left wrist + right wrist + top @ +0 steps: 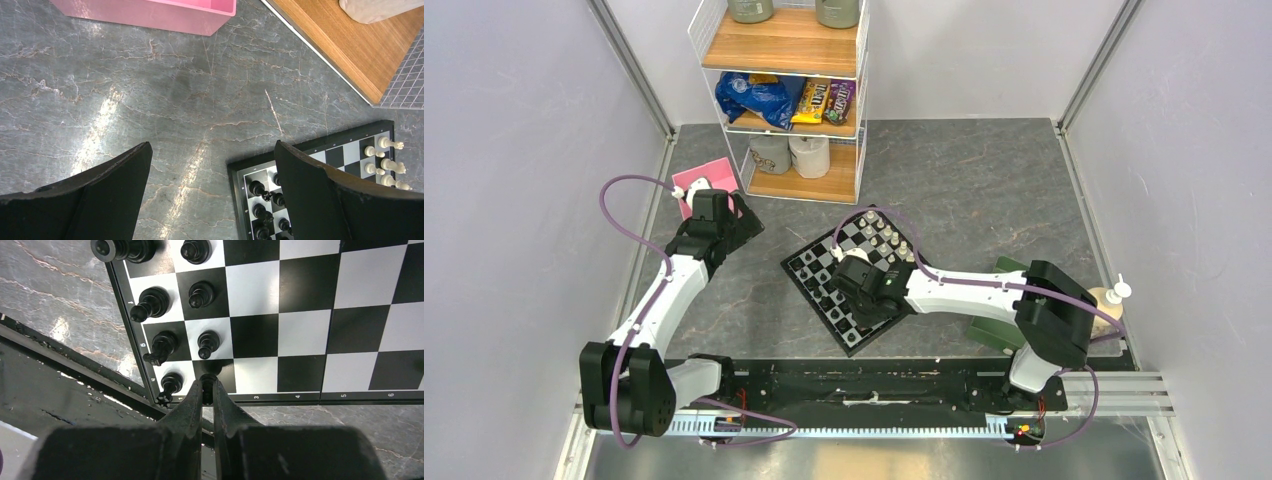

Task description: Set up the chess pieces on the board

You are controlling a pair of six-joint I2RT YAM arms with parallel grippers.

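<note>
At the bottom of the right wrist view, the right claw [208, 389] is pinching a black pawn [208, 376] at the lower edge of the board [305, 335]. Above it, black pieces [200, 295] are standing in two rows. In the top view, white pieces [879, 232] are standing at the upper right of the board. The left claw [212, 150] is hanging wide open and empty over the desk [125, 100]. The setup seems nearly done.

Top view: fixed, high above and behind the board [809, 268], looking down on all of it from afar. Left wrist view: left of the board, facing down at middle height, catching one corner. Right wrist view: very close over the board's numbered edge. All three views share the board.
</note>
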